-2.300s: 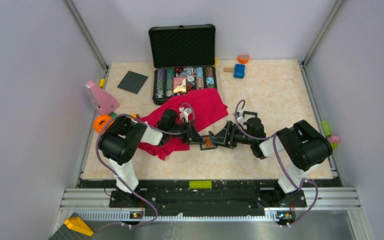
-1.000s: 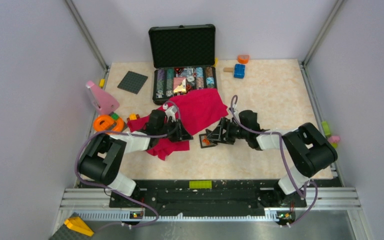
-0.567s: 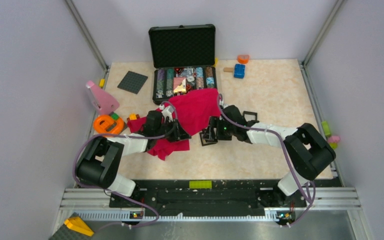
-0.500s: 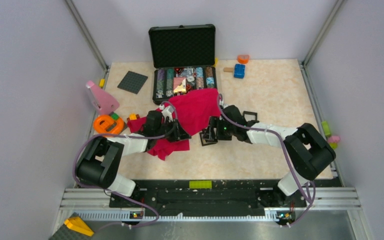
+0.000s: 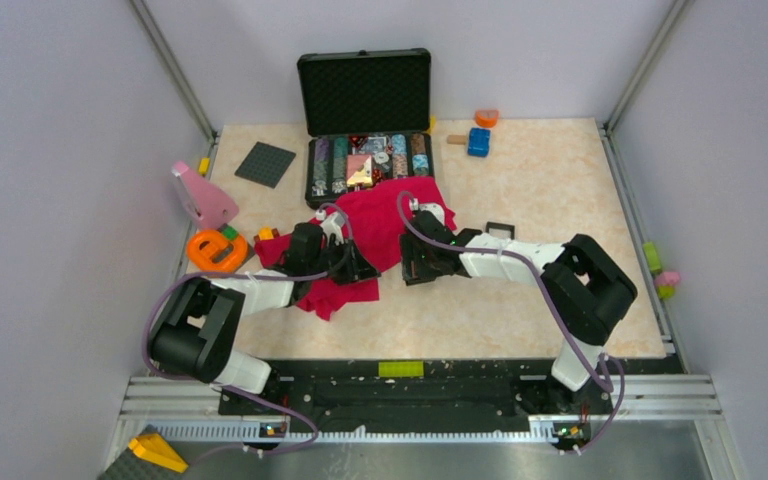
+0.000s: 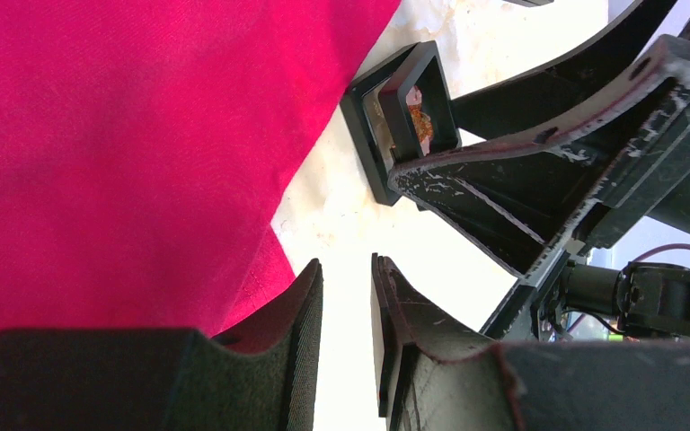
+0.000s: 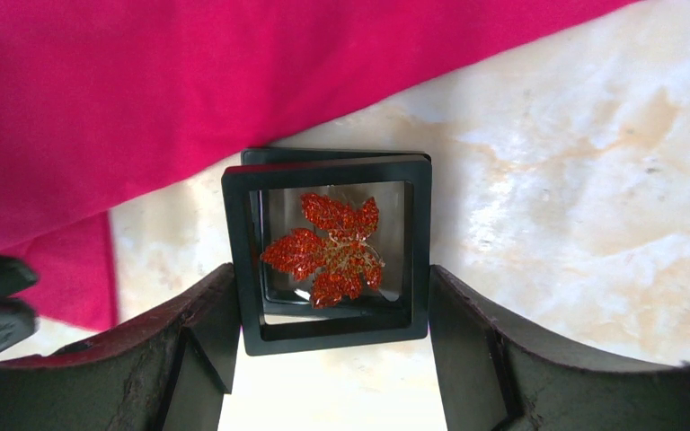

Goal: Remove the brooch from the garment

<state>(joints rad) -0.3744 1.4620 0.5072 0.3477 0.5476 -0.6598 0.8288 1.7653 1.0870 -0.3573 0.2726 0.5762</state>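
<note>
Right gripper [image 7: 330, 280] clamps frame [image 7: 328, 172] by its sides, carrying brooch [image 7: 328, 251] inside, just beside garment [image 7: 189, 90], so it looks off the cloth. Left gripper [image 6: 346, 269] jaws slightly apart, empty, at garment edge, hovering idle above it.

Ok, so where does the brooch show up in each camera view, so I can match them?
Top external: not discernible; it is hidden at the right gripper, just off the red cloth.
Left wrist: brooch in the upper middle, inside the black frame.
Right wrist: brooch at the centre, in the frame between the fingers.
Shared landmark: the red cloth's edge beside the frame.
</note>
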